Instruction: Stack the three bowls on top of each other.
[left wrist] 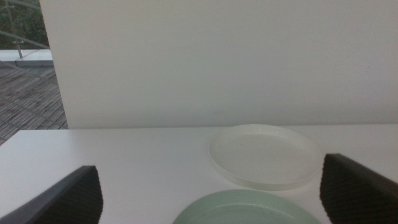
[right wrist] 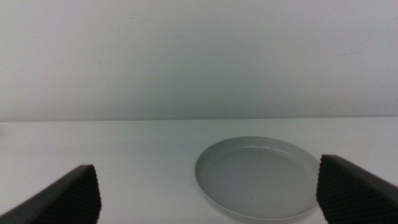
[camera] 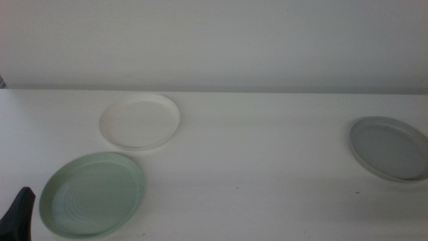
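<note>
Three bowls lie apart on the white table. The mint green bowl [camera: 92, 194] is at the front left, the white bowl [camera: 140, 121] behind it, and the grey bowl [camera: 391, 148] at the far right. My left gripper [camera: 19, 215] shows only as a dark tip at the bottom left corner, just left of the green bowl. In the left wrist view the left gripper [left wrist: 211, 193] is open, with the green bowl [left wrist: 249, 209] close ahead and the white bowl [left wrist: 266, 155] beyond. The right gripper [right wrist: 208, 193] is open, facing the grey bowl [right wrist: 258, 177]; it is outside the middle view.
A plain white wall [camera: 214, 40] rises behind the table's far edge. Bare tabletop [camera: 267, 174] spans between the white bowl and the grey bowl. Past the table's end, the left wrist view shows an outdoor deck [left wrist: 28, 99].
</note>
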`<action>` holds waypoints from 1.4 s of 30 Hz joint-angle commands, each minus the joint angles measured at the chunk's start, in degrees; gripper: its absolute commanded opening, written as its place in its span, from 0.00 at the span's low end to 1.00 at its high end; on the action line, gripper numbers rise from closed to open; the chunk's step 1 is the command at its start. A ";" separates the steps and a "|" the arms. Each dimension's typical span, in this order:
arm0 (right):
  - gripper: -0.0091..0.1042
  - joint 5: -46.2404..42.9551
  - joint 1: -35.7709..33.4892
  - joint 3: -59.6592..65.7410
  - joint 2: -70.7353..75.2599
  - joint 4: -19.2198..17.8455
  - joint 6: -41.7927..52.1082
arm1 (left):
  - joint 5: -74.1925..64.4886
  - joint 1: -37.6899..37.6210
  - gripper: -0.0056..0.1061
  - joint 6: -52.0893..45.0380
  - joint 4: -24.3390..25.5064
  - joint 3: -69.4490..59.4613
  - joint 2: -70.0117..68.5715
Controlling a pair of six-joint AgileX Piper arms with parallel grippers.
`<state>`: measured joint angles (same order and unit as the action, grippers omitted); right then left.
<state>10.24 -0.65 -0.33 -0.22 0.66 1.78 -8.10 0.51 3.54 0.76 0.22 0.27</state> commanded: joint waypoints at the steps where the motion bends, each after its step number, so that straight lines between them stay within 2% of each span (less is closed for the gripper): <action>1: 0.90 -0.48 0.11 2.52 2.29 -0.16 0.40 | 0.51 -0.38 0.89 -0.72 -1.22 -2.37 -2.38; 9: 0.90 -0.48 0.11 2.52 2.29 -0.16 0.40 | 0.51 -0.38 0.89 -0.72 -1.22 -2.37 -2.38; 12: 0.90 -0.48 0.11 2.52 2.29 -0.16 0.40 | -7.44 -0.53 0.89 -0.59 -1.69 8.62 9.06; 15: 0.90 -0.48 0.11 2.52 2.29 -0.16 0.40 | -19.73 -0.53 0.89 -0.70 -3.39 22.34 22.05; 18: 0.90 -0.48 0.11 2.52 2.29 -0.16 0.40 | -38.23 -0.53 0.89 -0.70 -6.26 37.21 35.05; 20: 0.90 -0.48 0.11 2.52 2.29 -0.16 0.40 | -51.45 -0.53 0.89 -0.70 -6.41 45.84 43.48; 25: 0.90 -0.48 0.11 2.52 2.29 -0.16 0.40 | -65.73 -0.53 0.89 -0.70 -6.44 57.39 60.52; 31: 0.90 -0.48 0.11 2.52 2.29 -0.16 0.40 | -64.39 -0.06 0.89 -0.70 -4.38 60.35 74.67; 34: 0.90 -0.48 0.11 2.52 2.29 -0.16 0.40 | -62.53 2.49 0.89 -1.67 -4.23 60.66 79.23; 40: 0.90 -0.48 0.11 2.52 2.29 -0.16 0.40 | -54.17 9.61 0.89 -13.87 -8.85 60.66 85.94; 42: 0.90 -0.48 0.11 2.52 2.29 -0.16 0.40 | -53.06 10.94 0.89 -14.26 -9.00 60.66 88.66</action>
<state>10.24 -0.65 -0.33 -0.22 0.66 1.78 -62.98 10.40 -8.78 -7.23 60.49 86.98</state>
